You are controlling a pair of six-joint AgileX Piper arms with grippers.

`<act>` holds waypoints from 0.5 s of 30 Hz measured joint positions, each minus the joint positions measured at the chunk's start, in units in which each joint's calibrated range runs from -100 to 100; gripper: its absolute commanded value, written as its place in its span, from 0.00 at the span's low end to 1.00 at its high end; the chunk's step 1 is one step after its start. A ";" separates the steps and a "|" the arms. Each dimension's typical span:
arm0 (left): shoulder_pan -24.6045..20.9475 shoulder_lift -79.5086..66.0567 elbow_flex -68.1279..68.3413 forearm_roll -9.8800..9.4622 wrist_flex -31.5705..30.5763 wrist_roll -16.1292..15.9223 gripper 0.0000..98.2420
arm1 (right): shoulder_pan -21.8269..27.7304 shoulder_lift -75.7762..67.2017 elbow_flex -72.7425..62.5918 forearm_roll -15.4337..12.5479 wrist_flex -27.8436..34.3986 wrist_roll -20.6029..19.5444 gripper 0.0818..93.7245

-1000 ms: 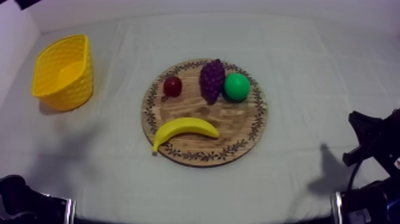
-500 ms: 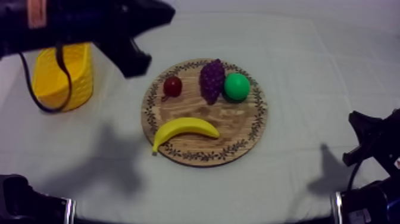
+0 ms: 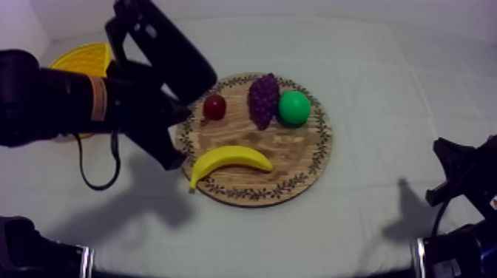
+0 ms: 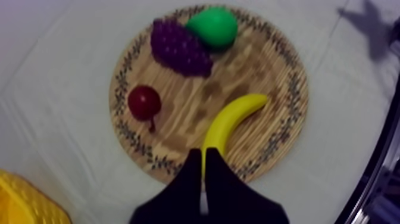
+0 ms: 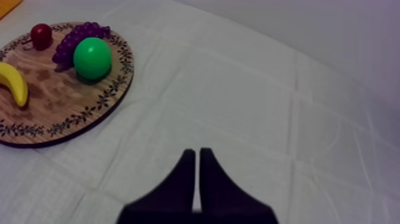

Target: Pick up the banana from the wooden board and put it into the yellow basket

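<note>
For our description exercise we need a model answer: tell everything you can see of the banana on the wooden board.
The banana is a smooth, bright yellow toy, plastic by its look, whole and curved. It lies flat on the wooden board, on the half away from the other fruit, one tip reaching the patterned rim. It seems to touch only the board. The left gripper, fingers together, hangs by that tip; nothing holds the banana.

The top view looks down at a slant from above the surface, far enough to take in the whole board. The left wrist view looks almost straight down from close over the board, past the left gripper; the right wrist view sits low and well off, facing across the surface past the right gripper. All three share the board.
</note>
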 measured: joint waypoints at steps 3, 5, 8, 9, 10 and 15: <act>-0.59 0.52 3.23 -0.07 0.24 -0.08 0.02 | 0.00 0.00 0.00 0.00 0.00 0.00 0.00; -0.78 0.79 4.77 -0.07 0.22 -0.22 0.02 | 0.00 0.00 0.00 0.00 0.00 0.00 0.00; -0.85 1.11 5.65 0.00 0.22 -0.51 0.02 | 0.00 0.00 0.00 0.00 0.00 0.00 0.00; -0.67 1.18 5.96 0.05 0.15 -0.47 0.02 | 0.00 0.00 0.00 0.00 0.00 0.00 0.00; -0.57 1.25 6.25 0.11 0.15 -0.39 0.02 | 0.00 0.00 0.00 0.00 0.00 0.00 0.00; -0.30 1.51 8.11 0.16 -1.58 0.05 0.05 | 0.00 0.00 0.00 0.00 0.00 0.00 0.00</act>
